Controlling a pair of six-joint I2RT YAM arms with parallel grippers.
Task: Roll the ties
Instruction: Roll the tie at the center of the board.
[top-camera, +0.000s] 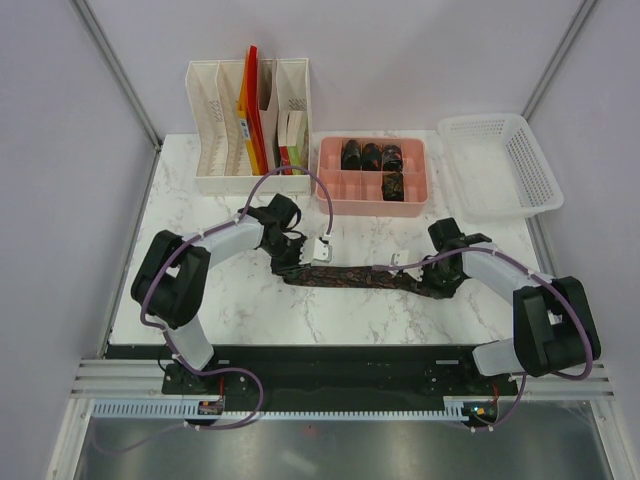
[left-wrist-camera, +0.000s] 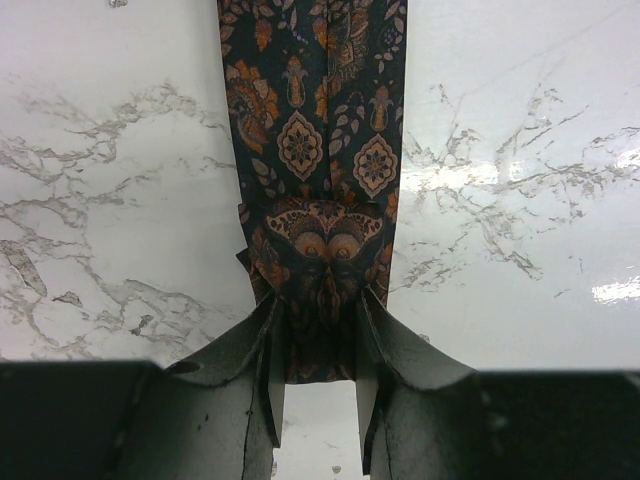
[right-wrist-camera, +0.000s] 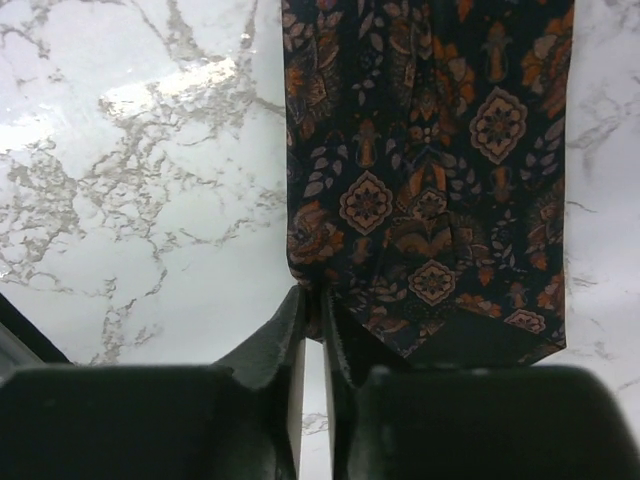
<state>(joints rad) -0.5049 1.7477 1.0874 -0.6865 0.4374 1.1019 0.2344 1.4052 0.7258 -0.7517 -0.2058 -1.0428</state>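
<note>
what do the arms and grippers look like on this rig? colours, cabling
The left arm and right arm both have white links between bulky black joint housings, with a mauve cable looped along each. The left gripper and right gripper have matte dark-grey, wedge-shaped fingers, lightly scuffed. No markings are legible.

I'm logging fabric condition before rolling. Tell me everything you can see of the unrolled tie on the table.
The unrolled tie is a dark fabric strip with orange-brown floral and medallion motifs. It lies flat and stretched across the marble table, narrow end left, wide pointed end right. The left gripper pinches the bunched narrow end; the right gripper nips the wide end's edge.
</note>
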